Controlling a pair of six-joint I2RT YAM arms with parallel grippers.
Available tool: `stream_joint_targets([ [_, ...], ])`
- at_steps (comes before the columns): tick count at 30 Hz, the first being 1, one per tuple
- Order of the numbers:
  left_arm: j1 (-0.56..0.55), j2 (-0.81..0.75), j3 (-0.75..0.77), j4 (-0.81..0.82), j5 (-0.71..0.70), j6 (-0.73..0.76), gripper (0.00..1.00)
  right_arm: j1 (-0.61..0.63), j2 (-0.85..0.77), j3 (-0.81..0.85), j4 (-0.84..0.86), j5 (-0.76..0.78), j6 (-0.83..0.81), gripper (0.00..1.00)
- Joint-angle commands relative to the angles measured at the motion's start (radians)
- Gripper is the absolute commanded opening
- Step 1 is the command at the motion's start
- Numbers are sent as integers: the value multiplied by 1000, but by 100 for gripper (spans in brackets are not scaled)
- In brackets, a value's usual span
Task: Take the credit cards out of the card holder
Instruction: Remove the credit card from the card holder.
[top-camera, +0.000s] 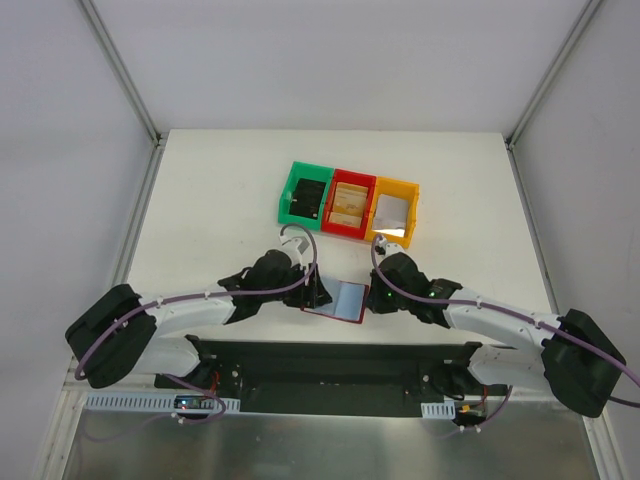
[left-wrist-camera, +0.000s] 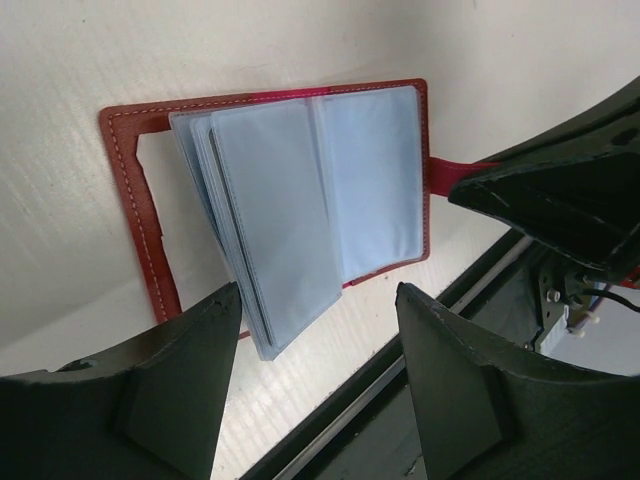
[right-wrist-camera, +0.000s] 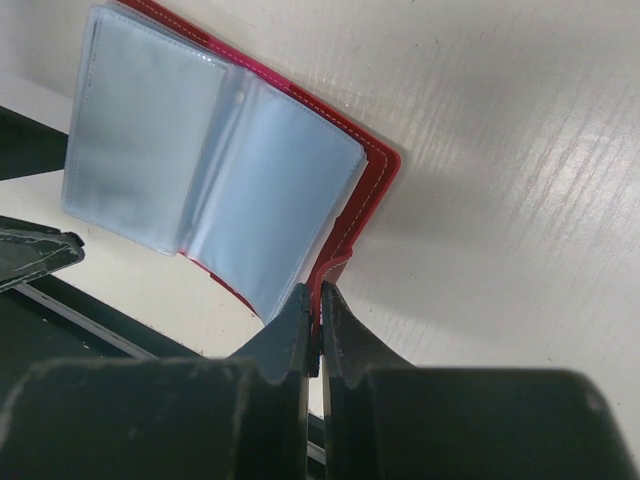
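Top external view: both my arms lie low and bent, reaching inward from the near edge so the wrists almost meet over the front middle of the white table (top-camera: 220, 200). Pale walls with metal corner posts close it in. Farther back a green bin (top-camera: 303, 195), a red bin (top-camera: 350, 203) and a yellow bin (top-camera: 396, 210) stand touching in a row. The card holder (top-camera: 340, 298) lies open and flat between my wrists, near the front edge. It has a dark red cover with pale stitching, and its grey-blue plastic sleeves (left-wrist-camera: 300, 190) are fanned, with several leaves lifted on one side. My left fingers (left-wrist-camera: 170, 400) are spread wide, one on each side of the sleeves' lower edge, and I cannot tell whether they touch. My right fingers (right-wrist-camera: 290, 340) are pressed together, pinching the red strap tab (right-wrist-camera: 335, 268) at the cover's edge.
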Motion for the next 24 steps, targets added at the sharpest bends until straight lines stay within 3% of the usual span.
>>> stream_joint_targets([
  [1,0,-44,-8,60,39,19,63,6,6,20,22,-15,-6,0],
  [14,-8,-13,18,154,158,42,63,4,3,18,19,-14,-6,0],
  [24,-11,-77,32,145,138,57,64,6,-8,9,16,-9,-3,0],
])
